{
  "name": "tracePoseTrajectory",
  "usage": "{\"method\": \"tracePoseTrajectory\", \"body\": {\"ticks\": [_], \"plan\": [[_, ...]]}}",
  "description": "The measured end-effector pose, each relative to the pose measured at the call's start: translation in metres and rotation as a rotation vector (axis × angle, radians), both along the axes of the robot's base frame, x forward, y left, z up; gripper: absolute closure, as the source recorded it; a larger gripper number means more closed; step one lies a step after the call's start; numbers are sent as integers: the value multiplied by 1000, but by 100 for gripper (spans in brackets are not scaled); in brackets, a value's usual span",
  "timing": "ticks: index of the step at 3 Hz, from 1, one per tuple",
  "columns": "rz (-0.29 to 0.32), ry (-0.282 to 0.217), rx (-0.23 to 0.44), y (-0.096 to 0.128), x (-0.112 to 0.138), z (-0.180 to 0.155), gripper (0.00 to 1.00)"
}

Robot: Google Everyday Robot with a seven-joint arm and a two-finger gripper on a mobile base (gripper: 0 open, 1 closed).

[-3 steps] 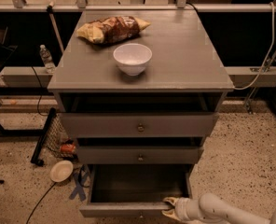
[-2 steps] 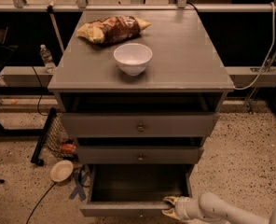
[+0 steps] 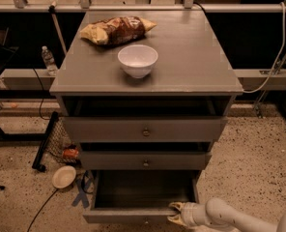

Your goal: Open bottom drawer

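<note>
Down at floor level, the bottom drawer (image 3: 128, 215) stands pulled well out of the cabinet (image 3: 191, 62), its dark inside showing, while the tool (image 3: 178, 214) at the lower right pinches the right end of the drawer's front panel between its two fingers.

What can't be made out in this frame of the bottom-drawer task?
Camera view:
bottom drawer: rear interior hidden under the middle drawer.
pincer at the drawer's front right corner: its hold is unclear; the arm leaves the frame.
water bottle label: too small.
</note>
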State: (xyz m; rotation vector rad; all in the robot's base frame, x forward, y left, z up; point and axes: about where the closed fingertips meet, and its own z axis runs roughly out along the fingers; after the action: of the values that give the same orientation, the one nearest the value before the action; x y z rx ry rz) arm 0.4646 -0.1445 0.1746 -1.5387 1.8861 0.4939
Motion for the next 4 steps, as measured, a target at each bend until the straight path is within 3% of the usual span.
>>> {"method": "tracePoseTrajectory", "body": {"ticks": [4], "plan": [[1,1,0,-1,13,-4,100]]}}
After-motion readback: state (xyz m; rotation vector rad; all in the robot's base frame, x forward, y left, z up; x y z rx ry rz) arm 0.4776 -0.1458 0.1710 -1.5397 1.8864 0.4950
